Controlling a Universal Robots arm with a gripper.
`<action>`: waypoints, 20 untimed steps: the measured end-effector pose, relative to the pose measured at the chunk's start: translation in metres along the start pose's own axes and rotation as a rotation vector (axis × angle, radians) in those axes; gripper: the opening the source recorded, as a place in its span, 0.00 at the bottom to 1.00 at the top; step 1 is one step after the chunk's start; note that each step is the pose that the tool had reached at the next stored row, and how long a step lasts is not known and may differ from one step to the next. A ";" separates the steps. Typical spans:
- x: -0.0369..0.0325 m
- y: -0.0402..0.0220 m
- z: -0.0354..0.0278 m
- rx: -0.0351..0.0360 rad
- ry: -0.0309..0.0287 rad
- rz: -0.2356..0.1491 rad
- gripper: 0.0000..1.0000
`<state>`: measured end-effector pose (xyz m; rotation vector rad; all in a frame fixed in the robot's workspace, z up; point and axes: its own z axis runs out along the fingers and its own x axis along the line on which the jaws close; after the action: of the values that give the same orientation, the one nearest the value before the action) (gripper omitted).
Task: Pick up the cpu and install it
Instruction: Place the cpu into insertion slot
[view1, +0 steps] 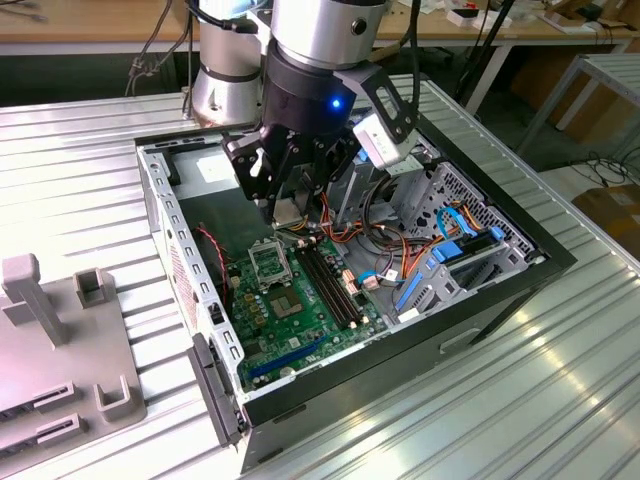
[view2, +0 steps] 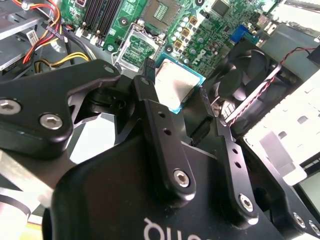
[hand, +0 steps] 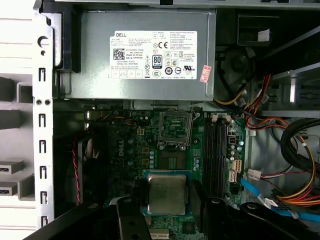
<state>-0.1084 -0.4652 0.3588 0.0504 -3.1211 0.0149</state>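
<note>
Clamping thin silver-grey square cpu (hand: 166, 194) between black gripper (view2: 175, 95) jaws, hovering near silver-framed socket (view1: 268, 262) at seven o'clock in exterior view; needing level carriage, corners matching.

Worktable: ribbed silver metal top (view1: 560, 400), spreading from 3 o'clock round to 9 o'clock in the exterior view.
Light: bright glare streaks along the ribs at 5 and 9 o'clock.
Bench: long wooden bench (view1: 90, 22) from 10 to 2 o'clock, on a slanted white leg (view1: 487, 70).
Side table: grey metal frame (view1: 610, 75) at 2 o'clock.
Floor: dark (view1: 545, 140), with loose cables (view1: 600, 165) at 3 o'clock.
Box: brown cardboard (view1: 615, 215) at 3 o'clock.
</note>
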 end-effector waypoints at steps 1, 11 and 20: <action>0.0000 -0.0005 0.0022 -0.0001 0.0000 0.000 0.47; -0.0001 -0.0063 0.0165 0.0001 0.0001 0.000 0.47; -0.0001 -0.0092 0.0218 0.0001 0.0001 0.000 0.47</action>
<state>-0.1084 -0.4746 0.3372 0.0505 -3.1211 0.0150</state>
